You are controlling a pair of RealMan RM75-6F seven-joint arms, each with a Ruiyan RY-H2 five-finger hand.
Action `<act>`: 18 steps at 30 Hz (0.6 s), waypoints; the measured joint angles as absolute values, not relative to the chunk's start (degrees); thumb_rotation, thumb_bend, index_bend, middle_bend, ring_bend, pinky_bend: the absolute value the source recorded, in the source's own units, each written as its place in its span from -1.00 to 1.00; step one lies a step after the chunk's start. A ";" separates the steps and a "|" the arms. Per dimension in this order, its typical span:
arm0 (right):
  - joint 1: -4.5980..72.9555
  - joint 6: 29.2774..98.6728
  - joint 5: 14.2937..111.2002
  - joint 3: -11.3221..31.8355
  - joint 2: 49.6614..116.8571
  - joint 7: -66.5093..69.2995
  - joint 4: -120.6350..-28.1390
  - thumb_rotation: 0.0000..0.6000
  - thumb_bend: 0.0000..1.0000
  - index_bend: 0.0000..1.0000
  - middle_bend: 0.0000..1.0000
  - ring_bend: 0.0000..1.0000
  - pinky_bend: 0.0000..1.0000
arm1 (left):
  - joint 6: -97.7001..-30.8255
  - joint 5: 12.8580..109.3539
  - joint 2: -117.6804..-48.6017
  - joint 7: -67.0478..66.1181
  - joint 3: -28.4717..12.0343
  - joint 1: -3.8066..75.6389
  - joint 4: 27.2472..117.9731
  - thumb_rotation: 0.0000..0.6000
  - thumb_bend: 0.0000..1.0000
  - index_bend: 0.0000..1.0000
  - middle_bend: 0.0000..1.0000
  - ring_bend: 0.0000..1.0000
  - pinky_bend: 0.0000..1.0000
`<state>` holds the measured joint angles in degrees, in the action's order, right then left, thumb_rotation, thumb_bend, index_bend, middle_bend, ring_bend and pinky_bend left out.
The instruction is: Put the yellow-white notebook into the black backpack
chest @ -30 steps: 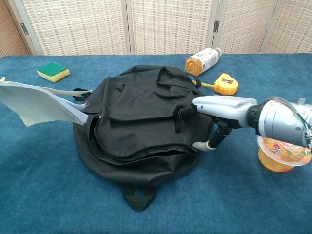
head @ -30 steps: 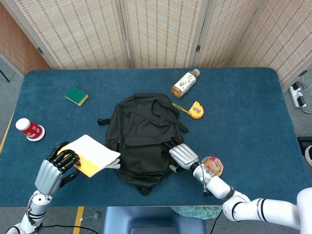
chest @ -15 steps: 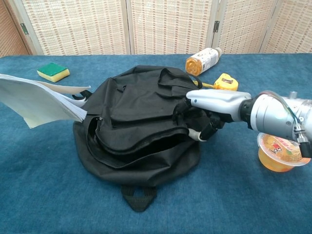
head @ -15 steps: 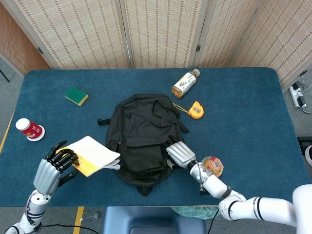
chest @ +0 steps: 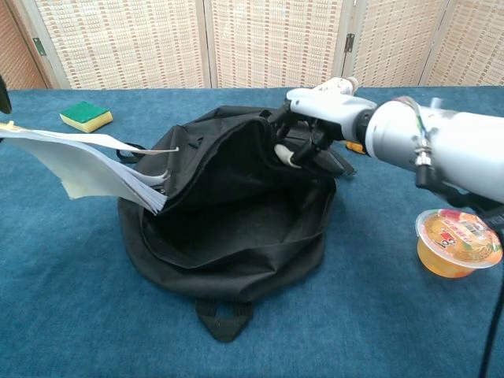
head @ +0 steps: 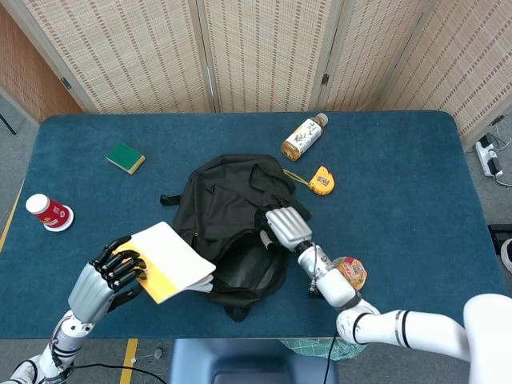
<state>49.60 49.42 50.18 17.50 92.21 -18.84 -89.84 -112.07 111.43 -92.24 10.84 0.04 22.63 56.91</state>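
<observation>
Far left on the blue table point(head: 400, 176): red cup point(head: 48, 211), green sponge point(head: 126, 157). Left hand point(head: 108, 277) grasping the yellow-white notebook point(head: 170, 261), held off the table, page edges right at the mouth of the black backpack point(head: 232, 224). Backpack flap lifted, dark interior gaping in the chest view. Right hand point(chest: 315, 118) clenched on that flap, holding it up. Further right: bottle point(head: 304, 136), yellow tape measure point(head: 321, 181), jelly cup point(chest: 458, 242).

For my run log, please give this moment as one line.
left hand: holds notebook near opening | right hand: lifts backpack flap | notebook: not inside
</observation>
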 measured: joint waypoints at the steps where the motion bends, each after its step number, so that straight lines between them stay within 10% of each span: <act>1: 50.13 49.67 48.84 18.18 92.69 -19.07 -89.51 1.00 0.25 0.53 -0.33 -0.52 -0.97 | -111.86 111.97 -92.28 10.58 0.04 23.20 57.24 1.00 -0.05 0.49 0.13 -0.11 -0.47; 18: 59.21 54.37 31.62 29.81 100.47 -18.24 -81.80 1.00 0.27 0.53 -0.33 -0.52 -0.97 | -105.84 118.87 -94.30 5.34 -1.20 32.46 65.81 1.00 -0.05 0.49 0.26 0.03 -0.21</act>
